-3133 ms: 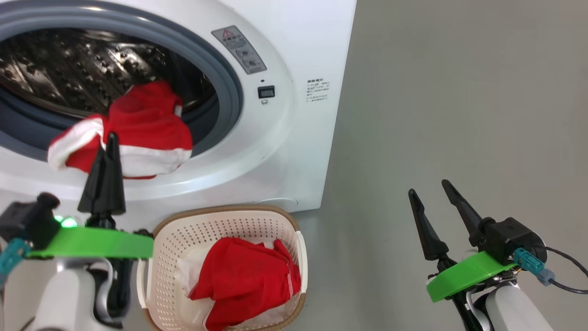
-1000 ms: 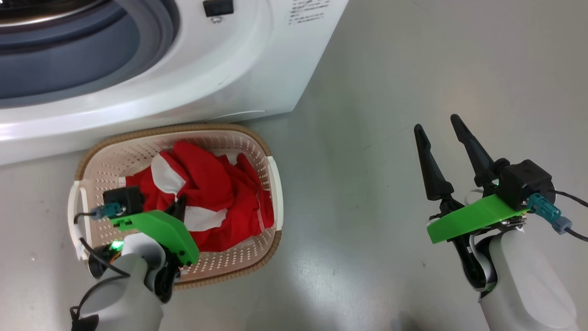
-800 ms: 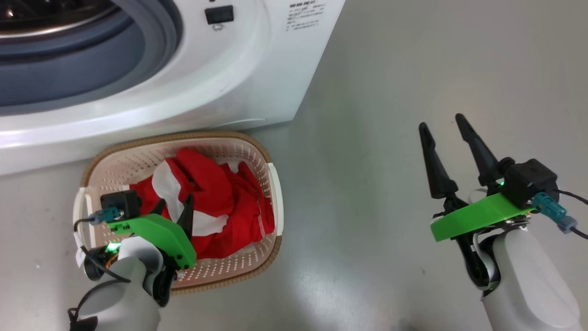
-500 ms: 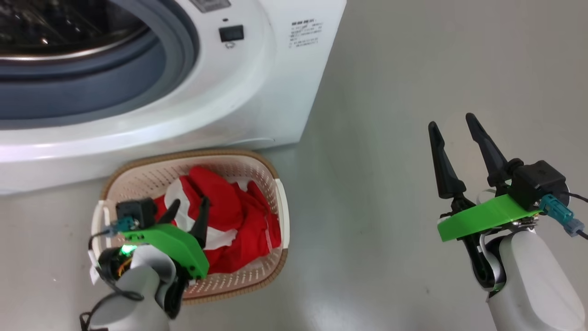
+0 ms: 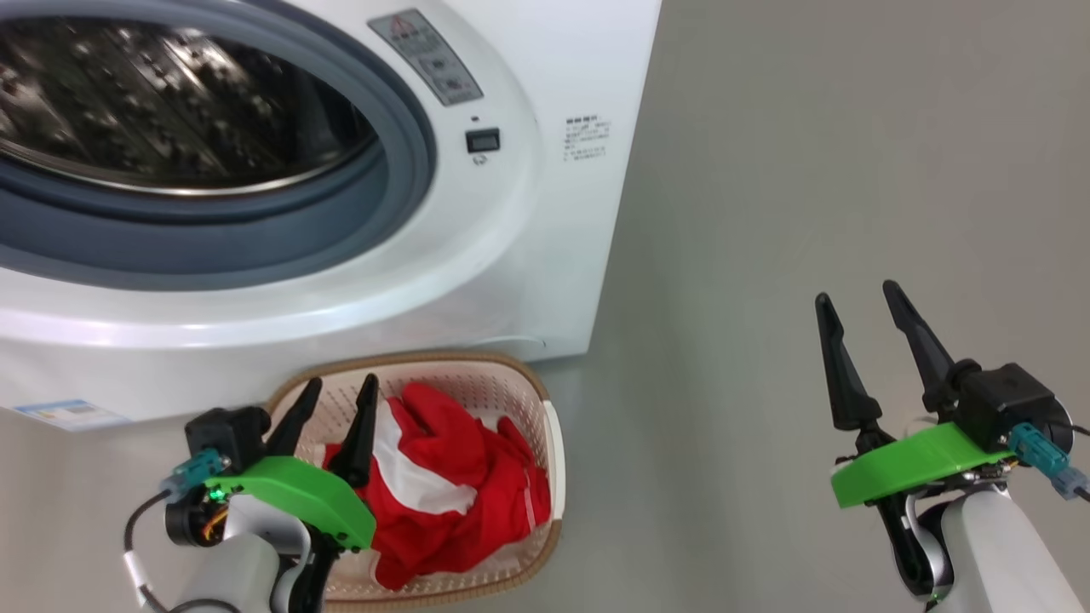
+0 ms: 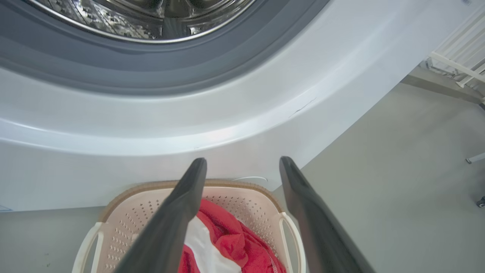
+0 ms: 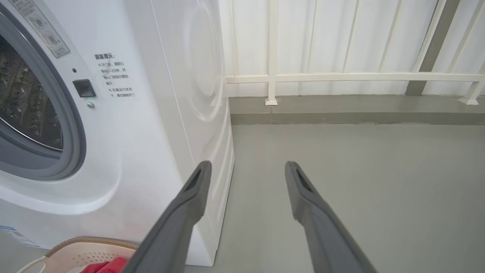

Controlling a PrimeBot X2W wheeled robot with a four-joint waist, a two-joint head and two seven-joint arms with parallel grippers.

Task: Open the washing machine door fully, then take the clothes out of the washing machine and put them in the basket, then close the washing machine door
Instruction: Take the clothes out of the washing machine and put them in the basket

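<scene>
Clothes [image 5: 443, 485], red with white panels, lie heaped in the basket [image 5: 504, 390], which stands on the grey floor [image 5: 809, 170] right at the foot of the washing machine [image 5: 477, 281], near its front right corner. Left gripper [image 5: 341, 382] hovers over the basket's left rim, jaws wide apart, gripping nothing. Right gripper [image 5: 856, 293] hangs well off to the right above the floor, jaws spread too, empty-handed. Steel drum [image 5: 170, 111] gapes behind the grey gasket [image 5: 255, 238].

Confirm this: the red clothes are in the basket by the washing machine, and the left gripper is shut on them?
No. The clothes are in the basket by the washing machine, but the left gripper is open, not shut on them; the left wrist view shows its fingers spread.
</scene>
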